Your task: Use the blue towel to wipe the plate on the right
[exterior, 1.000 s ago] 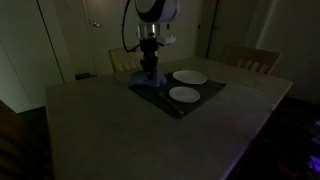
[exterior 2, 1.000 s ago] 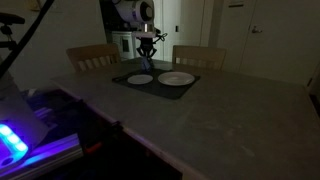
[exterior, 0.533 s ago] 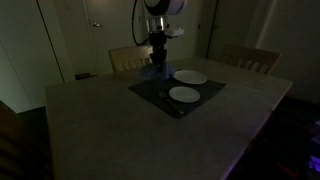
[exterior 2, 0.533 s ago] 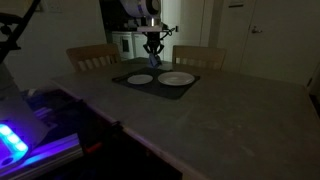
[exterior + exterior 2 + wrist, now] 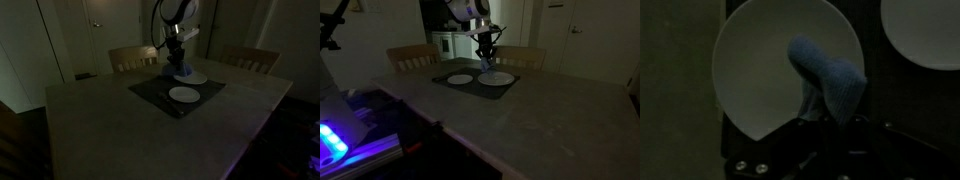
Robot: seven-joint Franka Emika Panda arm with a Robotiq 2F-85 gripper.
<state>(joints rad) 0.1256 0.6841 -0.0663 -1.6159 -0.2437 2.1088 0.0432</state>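
My gripper point(image 5: 178, 60) is shut on a blue towel point(image 5: 179, 71), which hangs from it over a white plate point(image 5: 194, 78) at the far side of the dark placemat point(image 5: 150, 88). In an exterior view the gripper point(image 5: 487, 54) holds the towel point(image 5: 487, 66) just above the plate point(image 5: 499, 79). In the wrist view the towel point(image 5: 830, 82) droops over the big plate point(image 5: 765, 70), with my gripper point(image 5: 830, 125) dark at the bottom. A second white plate point(image 5: 184, 94) point(image 5: 460, 79) lies on the same mat and shows in the wrist view's corner point(image 5: 925, 30).
Wooden chairs point(image 5: 133, 58) point(image 5: 250, 58) stand behind the table point(image 5: 110, 130). A doorway and walls lie beyond. A device with blue light point(image 5: 335, 140) sits near the table's edge. The room is dim.
The gripper moved from the placemat's edge with the blue towel in it and carried it sideways to above the far plate.
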